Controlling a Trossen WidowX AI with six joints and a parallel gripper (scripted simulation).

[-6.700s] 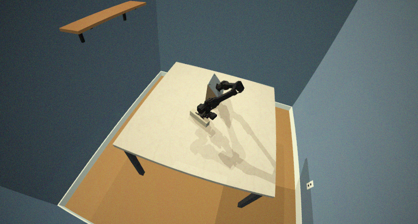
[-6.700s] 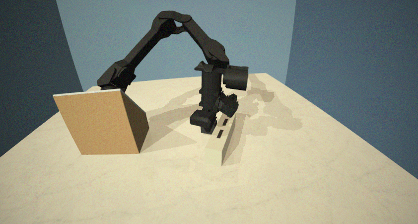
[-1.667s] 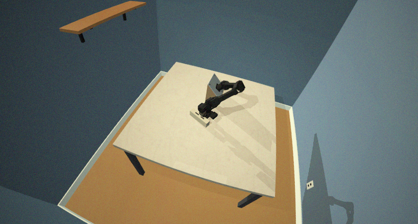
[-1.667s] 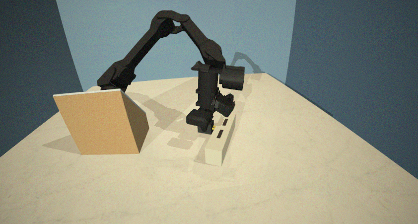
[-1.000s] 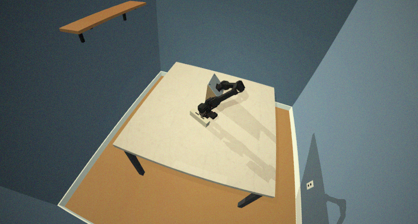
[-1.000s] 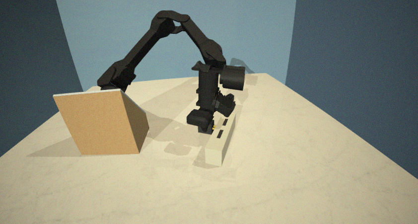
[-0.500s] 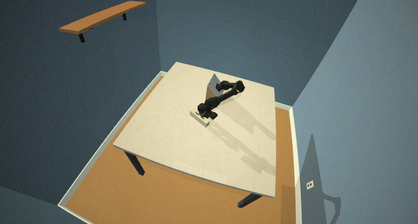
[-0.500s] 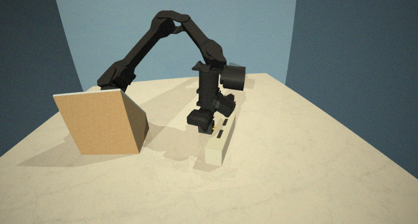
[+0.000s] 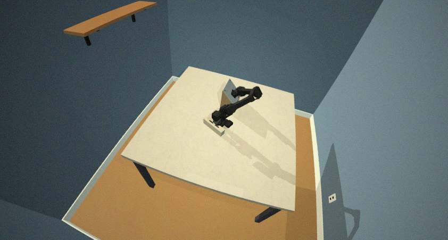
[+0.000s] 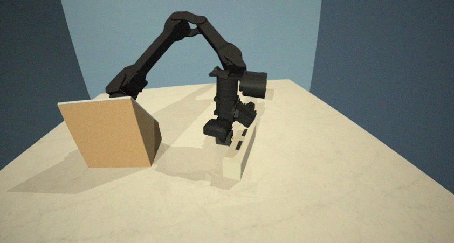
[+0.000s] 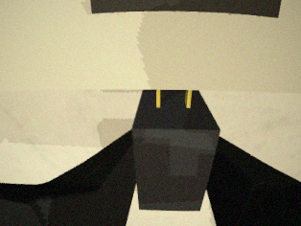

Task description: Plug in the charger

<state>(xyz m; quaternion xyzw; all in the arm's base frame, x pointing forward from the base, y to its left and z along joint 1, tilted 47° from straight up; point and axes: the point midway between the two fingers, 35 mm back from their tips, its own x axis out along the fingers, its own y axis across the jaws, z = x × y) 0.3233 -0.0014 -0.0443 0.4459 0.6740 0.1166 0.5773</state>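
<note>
Currently: claw (image 11: 173, 154) clamps charger (image 11: 173, 160), prongs (image 11: 173, 98) aimed at 12 o'clock toward power strip (image 10: 236, 165) for straight shutter entry.

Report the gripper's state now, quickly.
Gripper: closed on the two-prong charger, prongs pointing at the power strip.
</note>
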